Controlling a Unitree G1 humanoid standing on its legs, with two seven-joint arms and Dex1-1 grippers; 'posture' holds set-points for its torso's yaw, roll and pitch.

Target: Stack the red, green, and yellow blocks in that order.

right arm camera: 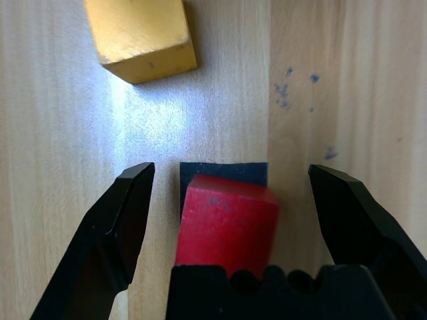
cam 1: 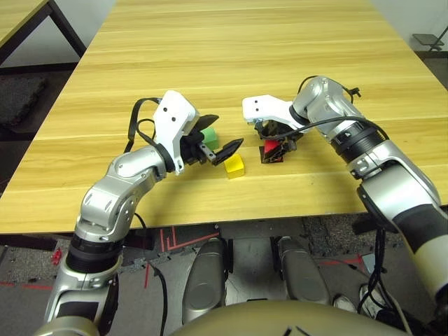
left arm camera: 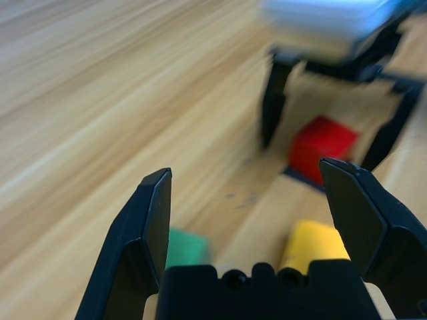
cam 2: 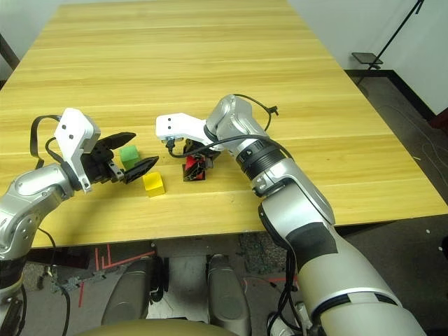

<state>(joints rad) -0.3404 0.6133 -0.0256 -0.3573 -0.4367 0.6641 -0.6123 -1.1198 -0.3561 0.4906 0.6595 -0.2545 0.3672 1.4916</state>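
Gripper fingers on the robot's right arm [right arm camera: 232,220] stand wide apart on either side of the small matte red cube [right arm camera: 228,223], touching neither side of it as far as I can see, so that gripper holds nothing. From where I stand, the red block sits on the flat black square marker [right arm camera: 224,171], a little askew, with a strip of the marker showing beside it, and the marker lies on the pale striped wooden desk [cam 1: 231,63].

Over on the other side, the left gripper [left arm camera: 245,177] is spread wide too, with empty space between its two black fingers. It hangs above the desk near the other two blocks. The small green cube [cam 2: 129,156] rests on the wood just by that gripper, partly behind it from the head's view, and the plain yellow cube [cam 1: 234,166] lies between the green one and the red one, nearer the robot's body, apart from both.

As for progress, I'd call it early: the red block looks placed as the base, and nothing is on top of it. Green and yellow are both down on the desk, so the whole stacking part is left. I'd expect the right gripper to lift clear first, then green to go onto red, and yellow to finish on green. A careless withdrawal could nudge the base off its marker.
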